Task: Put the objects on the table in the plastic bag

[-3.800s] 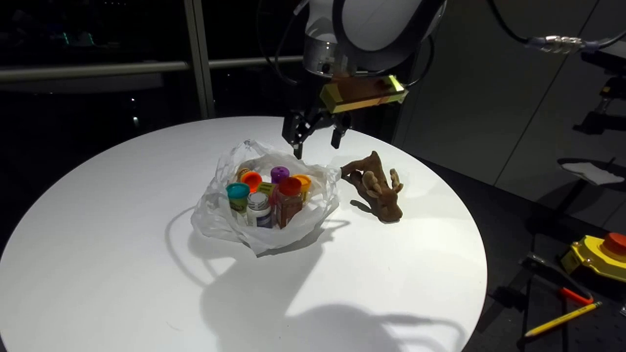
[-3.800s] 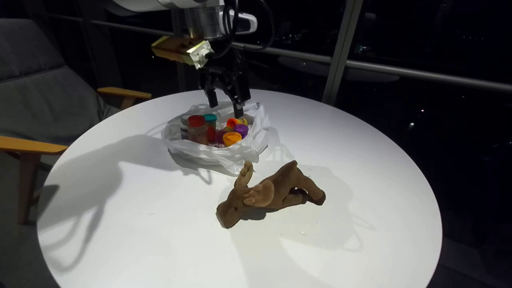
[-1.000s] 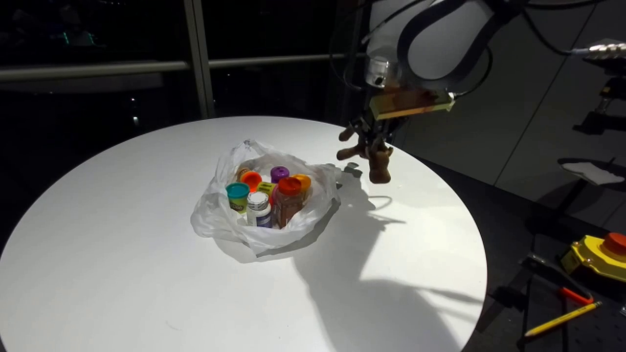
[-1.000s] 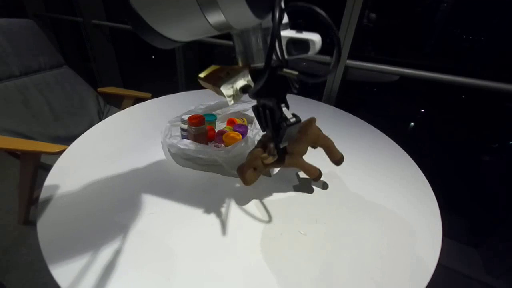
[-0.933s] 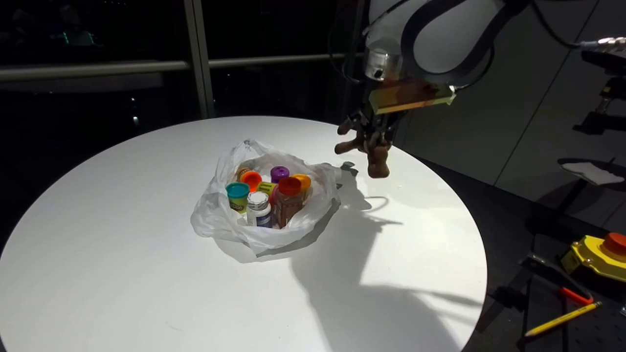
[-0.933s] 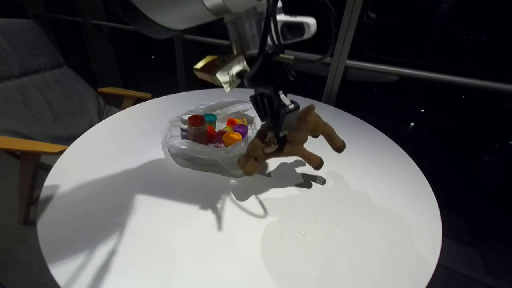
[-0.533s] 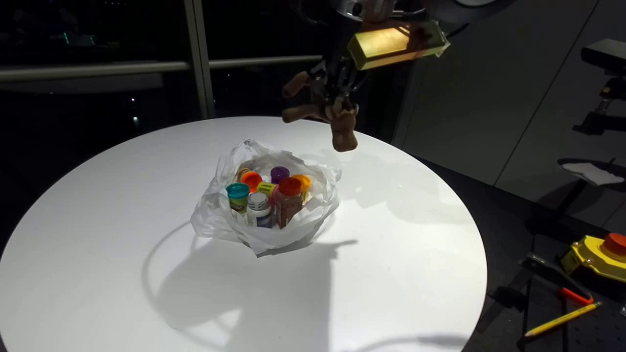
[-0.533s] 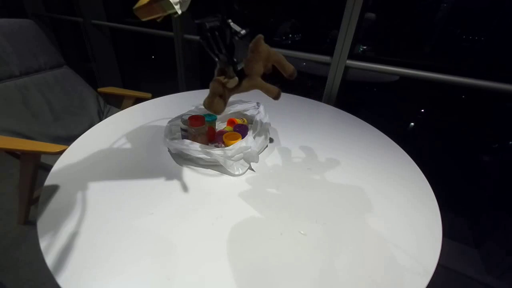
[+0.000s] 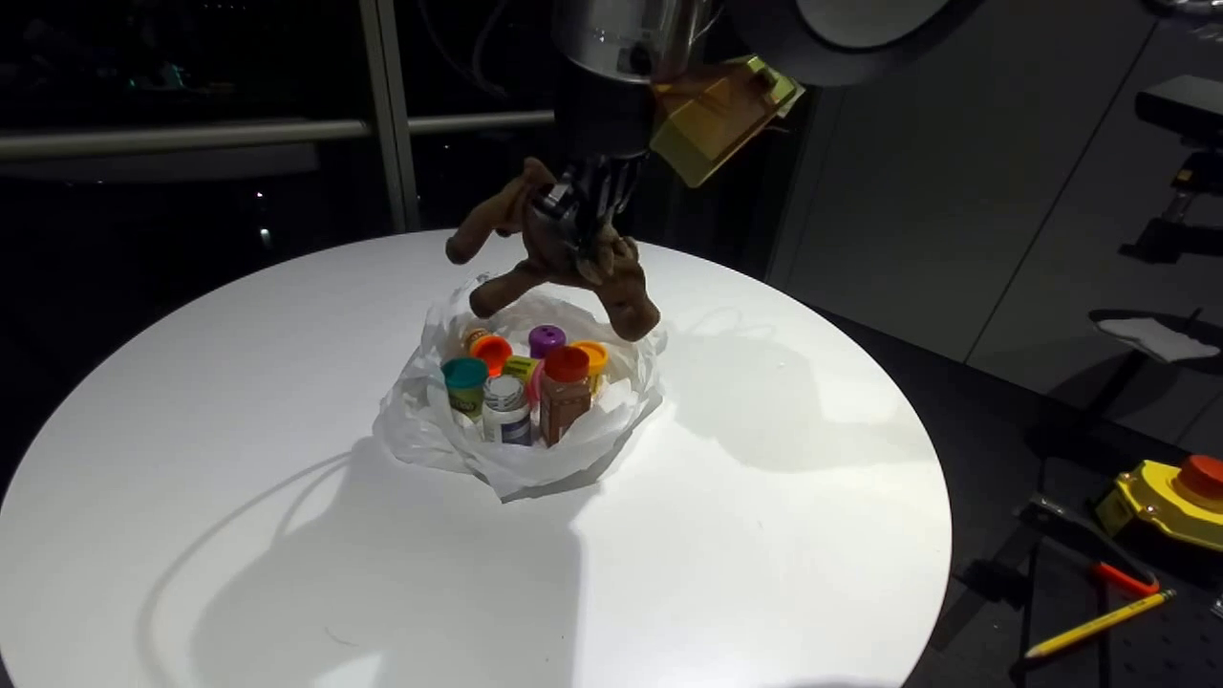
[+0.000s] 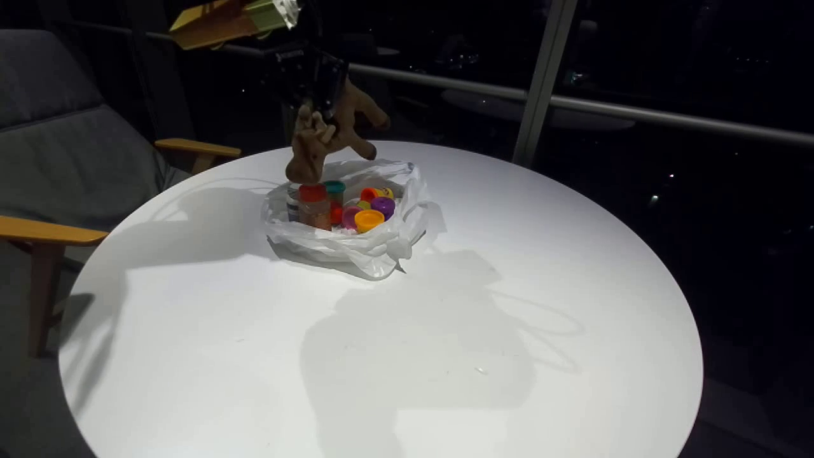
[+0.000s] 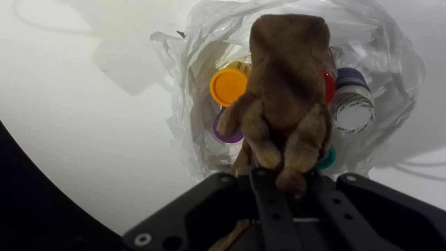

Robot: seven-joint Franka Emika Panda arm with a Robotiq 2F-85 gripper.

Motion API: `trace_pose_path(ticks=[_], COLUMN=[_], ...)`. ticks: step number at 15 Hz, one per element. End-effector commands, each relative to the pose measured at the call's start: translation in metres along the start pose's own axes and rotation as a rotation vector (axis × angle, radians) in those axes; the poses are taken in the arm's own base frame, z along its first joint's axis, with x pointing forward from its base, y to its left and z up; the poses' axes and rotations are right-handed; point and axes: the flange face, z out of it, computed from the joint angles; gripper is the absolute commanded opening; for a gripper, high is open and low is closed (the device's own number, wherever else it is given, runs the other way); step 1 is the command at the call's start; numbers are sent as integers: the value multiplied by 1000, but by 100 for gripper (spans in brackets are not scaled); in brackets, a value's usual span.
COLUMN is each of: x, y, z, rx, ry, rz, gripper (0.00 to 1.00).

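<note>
Has the pincer point(image 9: 585, 247) clamped on the brown plush animal point(image 9: 552, 256), at upper centre of the frame in an exterior view. Hangs tilted head-down above the plastic bag point(image 9: 420, 430), apart from the white table point(image 9: 764, 535). Shows inside the bag, at mid-frame, a teal-lidded tub point(image 9: 465, 382), a purple-lidded tub point(image 9: 547, 338), a red-lidded bottle point(image 9: 565, 394) and a small white bottle point(image 9: 506, 413). Shows also, in the wrist view, an orange-lidded tub point(image 11: 228, 86) just left of the animal.
</note>
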Motion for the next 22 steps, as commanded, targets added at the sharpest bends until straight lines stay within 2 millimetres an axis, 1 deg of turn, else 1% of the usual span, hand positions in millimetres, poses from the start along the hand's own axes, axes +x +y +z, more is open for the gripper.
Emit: trace_pose_path(ticks=[1,4,8,13,15,17,18,19,20,22], x=[20,29,42,47,48,51,53,54,56,59], y=[3,4,-4,-7,-8,-5,-4,-2,-1,4], z=[19,35,49,75,84,93,96,99,99,96], rx=[10,15,44,65,77,86,90,94,94,87], ry=[-39,-75,-81,-114,-122,-127,-127,-131,-133,-137], rz=[-201,-374,-558,-664,-683,-666,-658,-646,-634,-606], gripper=[3,3,3,3,3,3,19,37,42,58])
